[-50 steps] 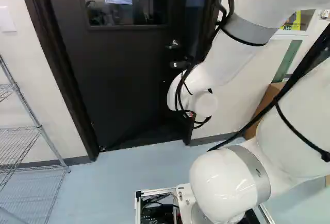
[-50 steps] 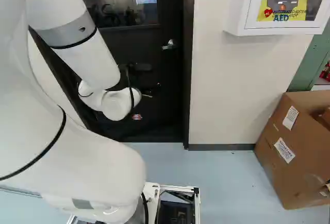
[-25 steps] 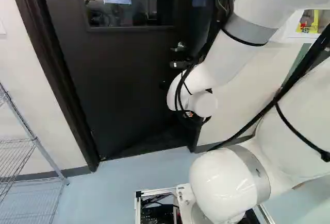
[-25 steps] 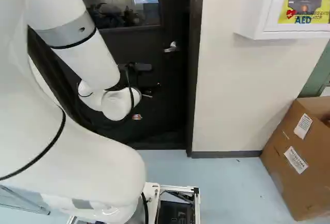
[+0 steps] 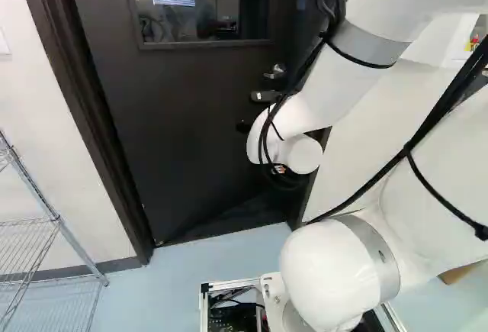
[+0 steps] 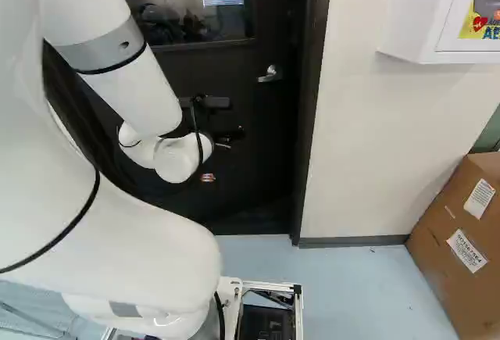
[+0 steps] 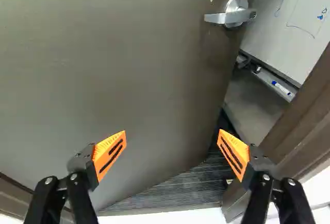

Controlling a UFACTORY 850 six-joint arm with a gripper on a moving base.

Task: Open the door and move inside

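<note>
OK so, left to right: wire rack [image 5: 57,220], then the dark door [image 5: 183,118] ahead, partly open, whiteboard [image 7: 289,33] with blue scribbles past its handle [image 7: 223,18]. Fingers [image 7: 108,154] spread wide, facing the door. Next, white wall cabinet [image 6: 414,19] with bold print, then cardboard box [image 6: 437,266] with printed labels.

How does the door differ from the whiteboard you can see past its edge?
The door is dark; the whiteboard is white. The door carries a silver handle, while the whiteboard carries pen marks. The door stands ajar, nearer the pincer; the whiteboard shows beyond it through the opening. Both have flat faces.
</note>
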